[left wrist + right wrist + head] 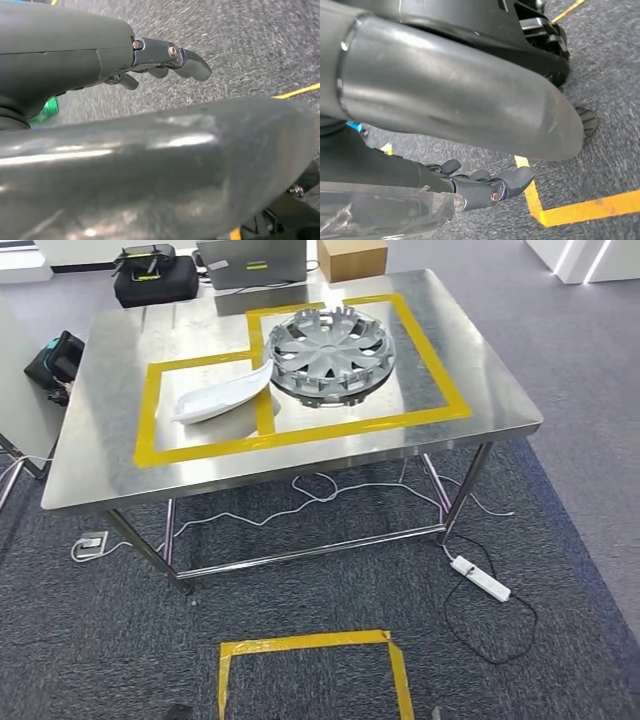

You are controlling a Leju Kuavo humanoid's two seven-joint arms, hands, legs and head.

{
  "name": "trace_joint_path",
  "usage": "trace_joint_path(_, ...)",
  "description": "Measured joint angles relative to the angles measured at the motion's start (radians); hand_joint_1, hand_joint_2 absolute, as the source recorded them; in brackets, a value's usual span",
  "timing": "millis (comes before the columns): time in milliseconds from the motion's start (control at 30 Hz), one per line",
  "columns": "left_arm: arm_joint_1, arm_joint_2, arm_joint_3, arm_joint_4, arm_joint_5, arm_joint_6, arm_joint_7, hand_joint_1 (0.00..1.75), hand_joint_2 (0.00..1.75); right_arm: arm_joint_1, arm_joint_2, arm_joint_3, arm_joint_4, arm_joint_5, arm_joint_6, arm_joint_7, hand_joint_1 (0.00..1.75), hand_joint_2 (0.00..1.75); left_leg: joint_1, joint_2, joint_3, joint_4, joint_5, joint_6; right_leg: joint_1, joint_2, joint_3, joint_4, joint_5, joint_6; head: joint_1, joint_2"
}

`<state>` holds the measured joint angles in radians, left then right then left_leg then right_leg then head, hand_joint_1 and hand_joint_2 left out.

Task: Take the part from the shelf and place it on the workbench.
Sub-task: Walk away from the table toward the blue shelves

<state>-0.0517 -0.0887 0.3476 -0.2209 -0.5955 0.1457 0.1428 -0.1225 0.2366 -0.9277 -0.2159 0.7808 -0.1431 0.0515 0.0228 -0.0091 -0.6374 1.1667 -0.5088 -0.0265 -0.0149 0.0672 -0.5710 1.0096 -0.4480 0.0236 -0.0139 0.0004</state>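
Currently, in the head view, a silver hubcap [331, 353] is lying flat inside the right yellow-taped box on the steel surface [113, 440], with a white curved part [223, 396] lying in the left box, its tip just beside the hubcap. Left wrist view: left robot hand [166, 62] is hanging over grey carpet [245, 45], fingers apart, holding nothing. Right wrist view: right robot hand [486, 187] is hanging over carpet near yellow floor tape [584, 210], fingers loosely extended, empty
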Motion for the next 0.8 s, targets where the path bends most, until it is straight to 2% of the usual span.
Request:
trace_joint_path(67, -0.001, -0.001, -0.006, 0.000, -0.030, -0.005, 0.013, 0.00, 0.00, -0.004, 0.001, -0.001, 0.000, -0.010, 0.001, 0.000, 0.00, 0.00, 0.000, -0.036, 0.067, -0.127, 0.043, 0.009, 0.003, 0.022, -0.005, 0.003, 0.003, 0.008, 0.000, 0.000)
trace_joint_path(100, -0.003, -0.002, -0.012, 0.001, -0.049, -0.006, 0.020, 0.00, 0.00, -0.006, 0.001, -0.001, 0.000, -0.016, 0.001, 0.002, 0.00, 0.00, 0.000, -0.048, 0.083, -0.161, 0.049, 0.010, 0.003, 0.032, -0.008, 0.003, 0.005, 0.014, 0.000, 0.000)
trace_joint_path(133, -0.004, -0.005, -0.020, 0.001, -0.070, -0.009, 0.027, 0.00, 0.00, -0.007, 0.001, -0.002, 0.000, -0.022, 0.001, 0.004, 0.00, 0.00, -0.002, -0.051, 0.088, -0.174, 0.048, 0.011, 0.002, 0.040, -0.012, 0.002, 0.008, 0.021, 0.001, 0.000)
trace_joint_path(167, -0.007, -0.007, -0.030, 0.001, -0.091, -0.011, 0.033, 0.00, 0.00, -0.007, 0.001, -0.003, 0.000, -0.028, 0.002, 0.006, 0.00, 0.00, -0.003, -0.043, 0.088, -0.176, 0.050, 0.012, 0.000, 0.049, -0.017, -0.002, 0.012, 0.028, 0.001, 0.000)
trace_joint_path(200, -0.009, -0.009, -0.040, 0.002, -0.110, -0.014, 0.038, 0.00, 0.00, -0.006, 0.002, -0.005, 0.000, -0.034, 0.002, 0.008, 0.00, 0.00, -0.003, -0.034, 0.088, -0.179, 0.053, 0.018, -0.003, 0.045, -0.022, -0.002, 0.012, 0.035, 0.001, 0.000)
trace_joint_path(233, -0.012, -0.011, -0.050, 0.002, -0.125, -0.016, 0.043, 0.00, 0.00, -0.005, 0.002, -0.006, 0.000, -0.039, 0.002, 0.010, 0.00, 0.00, -0.004, -0.025, 0.087, -0.182, 0.056, 0.025, -0.004, 0.028, -0.029, 0.007, 0.004, 0.039, 0.003, 0.000)
trace_joint_path(267, -0.013, -0.013, -0.060, 0.002, -0.137, -0.016, 0.046, 0.00, 0.00, -0.006, 0.003, -0.008, 0.000, -0.043, 0.002, 0.011, 0.00, 0.00, -0.004, -0.014, 0.087, -0.184, 0.059, 0.032, -0.003, 0.004, -0.045, 0.037, -0.017, 0.043, 0.006, 0.000)
trace_joint_path(333, -0.012, -0.015, -0.075, 0.002, -0.151, -0.014, 0.050, 0.00, 0.00, -0.009, 0.004, -0.009, 0.000, -0.048, 0.001, 0.012, 0.00, 0.00, -0.009, 0.009, 0.085, -0.186, 0.061, 0.041, -0.001, -0.046, -0.100, 0.161, -0.089, 0.049, 0.012, 0.000)
trace_joint_path(367, -0.010, -0.017, -0.080, 0.002, -0.154, -0.010, 0.051, 0.00, 0.00, -0.011, 0.005, -0.010, 0.000, -0.050, 0.000, 0.012, 0.00, 0.00, -0.012, 0.022, 0.084, -0.185, 0.061, 0.043, -0.001, -0.055, -0.130, 0.232, -0.122, 0.051, 0.012, 0.000)
trace_joint_path(400, -0.007, -0.017, -0.082, 0.003, -0.155, -0.005, 0.052, 0.00, 0.00, -0.011, 0.006, -0.010, 0.000, -0.051, -0.001, 0.011, 0.00, 0.00, -0.014, 0.036, 0.083, -0.185, 0.061, 0.044, -0.001, -0.059, -0.149, 0.281, -0.139, 0.052, 0.012, 0.000)
trace_joint_path(433, -0.005, -0.018, -0.083, 0.004, -0.155, -0.001, 0.053, 0.00, 0.00, -0.010, 0.006, -0.010, 0.000, -0.052, -0.002, 0.010, 0.00, 0.00, -0.016, 0.048, 0.083, -0.185, 0.062, 0.044, -0.001, -0.060, -0.149, 0.293, -0.138, 0.052, 0.012, 0.000)
trace_joint_path(467, -0.004, -0.018, -0.083, 0.004, -0.153, 0.002, 0.053, 0.00, 0.00, -0.008, 0.006, -0.011, 0.000, -0.051, -0.002, 0.009, 0.00, 0.00, -0.017, 0.059, 0.083, -0.185, 0.062, 0.044, 0.000, -0.064, -0.126, 0.261, -0.118, 0.051, 0.012, 0.000)
trace_joint_path(500, -0.003, -0.018, -0.083, 0.004, -0.150, 0.004, 0.053, 0.00, 0.00, -0.008, 0.006, -0.011, 0.000, -0.050, -0.002, 0.009, 0.00, 0.00, -0.018, 0.069, 0.084, -0.184, 0.062, 0.044, 0.001, -0.076, -0.084, 0.193, -0.088, 0.048, 0.012, 0.000)
trace_joint_path(567, -0.003, -0.019, -0.082, 0.004, -0.137, 0.000, 0.055, 0.00, 0.00, -0.012, 0.006, -0.012, 0.000, -0.044, 0.001, 0.008, 0.00, 0.00, -0.022, 0.086, 0.086, -0.182, 0.060, 0.039, 0.006, -0.121, 0.001, 0.048, -0.041, 0.039, 0.011, 0.000)
trace_joint_path(600, -0.003, -0.019, -0.082, 0.005, -0.130, -0.003, 0.060, 0.00, 0.00, -0.014, 0.006, -0.012, 0.000, -0.042, 0.002, 0.009, 0.00, 0.00, -0.024, 0.093, 0.087, -0.180, 0.060, 0.035, 0.009, -0.136, 0.021, 0.009, -0.030, 0.034, 0.009, 0.000)
trace_joint_path(633, -0.003, -0.020, -0.081, 0.005, -0.121, -0.006, 0.068, 0.00, 0.00, -0.016, 0.006, -0.012, 0.000, -0.039, 0.004, 0.009, 0.00, 0.00, -0.025, 0.100, 0.088, -0.180, 0.060, 0.029, 0.011, -0.141, 0.025, -0.005, -0.027, 0.029, 0.007, 0.000)
trace_joint_path(700, -0.004, -0.022, -0.078, 0.006, -0.106, -0.009, 0.087, 0.00, 0.00, -0.017, 0.006, -0.012, 0.000, -0.035, 0.005, 0.011, 0.00, 0.00, -0.023, 0.111, 0.089, -0.180, 0.060, 0.016, 0.012, -0.118, 0.019, -0.005, -0.020, 0.017, 0.005, 0.000)
trace_joint_path(767, -0.003, -0.023, -0.073, 0.006, -0.097, -0.009, 0.098, 0.00, 0.00, -0.018, 0.006, -0.012, 0.000, -0.031, 0.005, 0.012, 0.00, 0.00, -0.019, 0.080, 0.078, -0.151, 0.032, 0.003, 0.007, -0.098, 0.019, -0.010, -0.009, 0.003, 0.003, 0.000)
trace_joint_path(800, -0.002, -0.023, -0.072, 0.007, -0.096, -0.009, 0.099, 0.00, 0.00, -0.019, 0.006, -0.012, 0.000, -0.030, 0.004, 0.012, 0.00, 0.00, -0.017, 0.054, 0.060, -0.108, 0.002, -0.002, 0.004, -0.087, 0.019, -0.012, -0.004, -0.003, 0.002, 0.000)
